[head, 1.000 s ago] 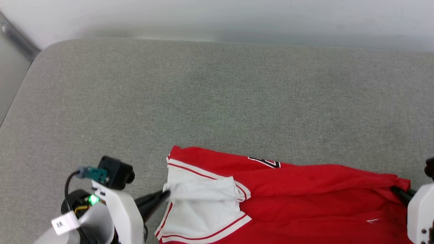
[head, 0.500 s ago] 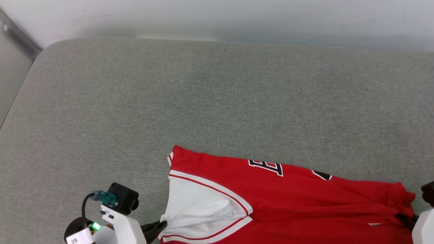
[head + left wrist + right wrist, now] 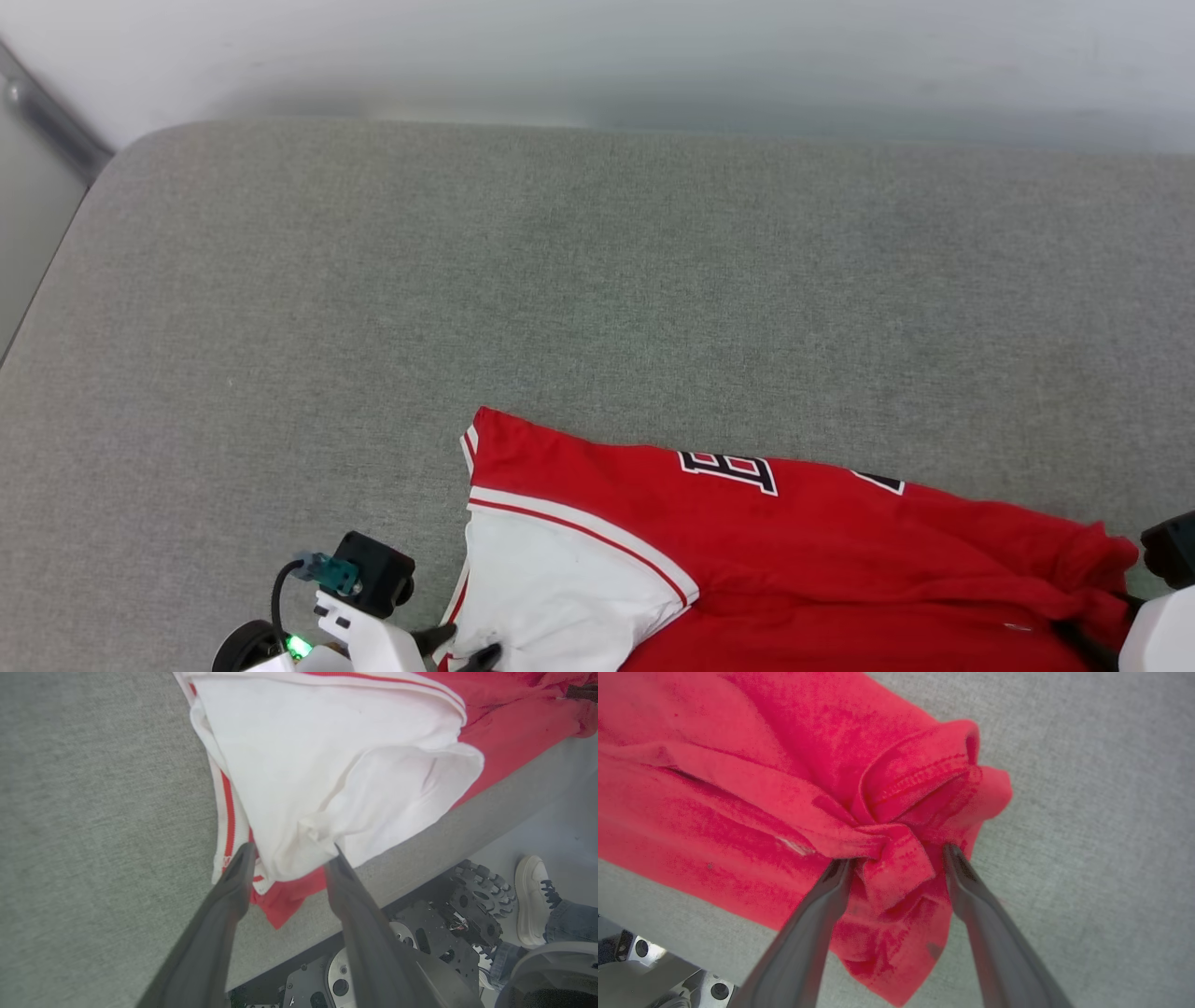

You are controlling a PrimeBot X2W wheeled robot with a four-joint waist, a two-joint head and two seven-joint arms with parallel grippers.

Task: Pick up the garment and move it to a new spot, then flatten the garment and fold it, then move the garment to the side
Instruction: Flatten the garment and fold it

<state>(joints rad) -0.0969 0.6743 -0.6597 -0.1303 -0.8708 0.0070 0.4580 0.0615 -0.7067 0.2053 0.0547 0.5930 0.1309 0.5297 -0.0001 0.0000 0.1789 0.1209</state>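
Garment (image 3: pixel 794 551) is on the grey fabric bench (image 3: pixel 467 280), at the near edge and right of centre in the head view; the far and left parts of the bench are bare. It lies mostly flat but is not squared up.

Look: red sleeveless jersey. The white side panel (image 3: pixel 560 588) is at its left end, bordered by red-white striped trim (image 3: pixel 579 527). Dark white-outlined block letters (image 3: pixel 728 469) sit along the far edge and are only partly readable, the rest being folded under. The right end is bunched into a wrinkled red knot (image 3: pixel 920 812) with a stitched hem showing.

Left gripper (image 3: pixel 289 851): fingers moderately apart. A soft fold of the white panel sits between the tips without being pinched, with the striped trim just under the left fingertip. A small red corner (image 3: pixel 280 905) pokes out below the fold, close to the bench's front edge.

Right gripper (image 3: pixel 899 854): fingers wide apart, straddling the bunched red hem. Cloth sits loose between them and there is no clamp on it.

Past the bench edge in the left wrist view are the robot's dark wheeled base (image 3: pixel 472 891) and a person's white shoe (image 3: pixel 530 900) with a jeans cuff. A pale wall (image 3: pixel 597 56) stands behind the bench.
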